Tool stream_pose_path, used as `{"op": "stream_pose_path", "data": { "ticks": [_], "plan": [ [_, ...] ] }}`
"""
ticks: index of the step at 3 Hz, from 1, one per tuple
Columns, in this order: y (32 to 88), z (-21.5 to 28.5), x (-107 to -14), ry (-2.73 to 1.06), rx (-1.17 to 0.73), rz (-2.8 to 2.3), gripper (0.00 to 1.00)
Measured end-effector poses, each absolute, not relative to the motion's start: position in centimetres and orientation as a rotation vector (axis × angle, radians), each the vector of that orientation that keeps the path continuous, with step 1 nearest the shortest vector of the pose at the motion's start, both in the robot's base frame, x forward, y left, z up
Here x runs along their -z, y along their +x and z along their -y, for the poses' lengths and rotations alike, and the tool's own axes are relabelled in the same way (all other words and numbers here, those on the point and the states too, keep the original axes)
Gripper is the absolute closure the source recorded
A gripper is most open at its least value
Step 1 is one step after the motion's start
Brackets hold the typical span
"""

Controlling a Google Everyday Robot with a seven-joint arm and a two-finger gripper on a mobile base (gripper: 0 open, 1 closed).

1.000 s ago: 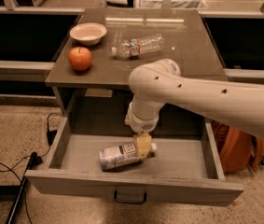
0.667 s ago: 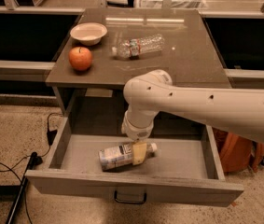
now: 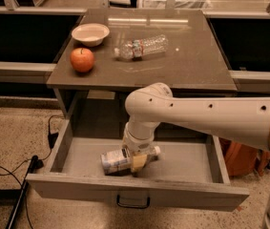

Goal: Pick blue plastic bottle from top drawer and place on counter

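Reaching arm: a white robot arm [image 3: 206,116] stretches in from the right edge and bends down into the open drawer [image 3: 134,191].
Tool: the tool [image 3: 137,158] sits low inside the drawer, directly over the blue-labelled bottle [image 3: 115,160], toward its neck end. It is open around the bottle, but whether it is holding the bottle cannot be told.
Blue-labelled bottle: lies on its side on the drawer floor, about midway along and close to the front wall, with its white cap pointing right.
Drawer: stands open below the table [image 3: 192,63], with a small dark handle [image 3: 133,204] at the middle of its front.
Table: holds a red apple [image 3: 82,59] at the left, a white bowl [image 3: 90,34] just behind it, and a clear bottle [image 3: 141,47] lying on its side near the middle.
Floor: a black cable [image 3: 10,173] trails to the left of the drawer.
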State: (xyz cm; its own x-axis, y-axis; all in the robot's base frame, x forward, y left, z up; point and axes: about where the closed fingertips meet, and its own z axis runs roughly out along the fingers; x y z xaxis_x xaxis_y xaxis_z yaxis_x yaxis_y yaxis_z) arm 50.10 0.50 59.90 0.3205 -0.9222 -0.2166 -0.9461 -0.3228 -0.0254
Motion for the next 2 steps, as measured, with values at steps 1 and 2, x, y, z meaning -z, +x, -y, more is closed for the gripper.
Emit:
{"op": "stream_pose_path", "data": {
  "ticks": [1,2],
  "plan": [
    [50.0,-0.7,-62.3,-2.414,-0.258,-1.686,0.67],
    [50.7,0.1,-66.6,-2.405,-0.214,-1.654,0.91]
  ]
}}
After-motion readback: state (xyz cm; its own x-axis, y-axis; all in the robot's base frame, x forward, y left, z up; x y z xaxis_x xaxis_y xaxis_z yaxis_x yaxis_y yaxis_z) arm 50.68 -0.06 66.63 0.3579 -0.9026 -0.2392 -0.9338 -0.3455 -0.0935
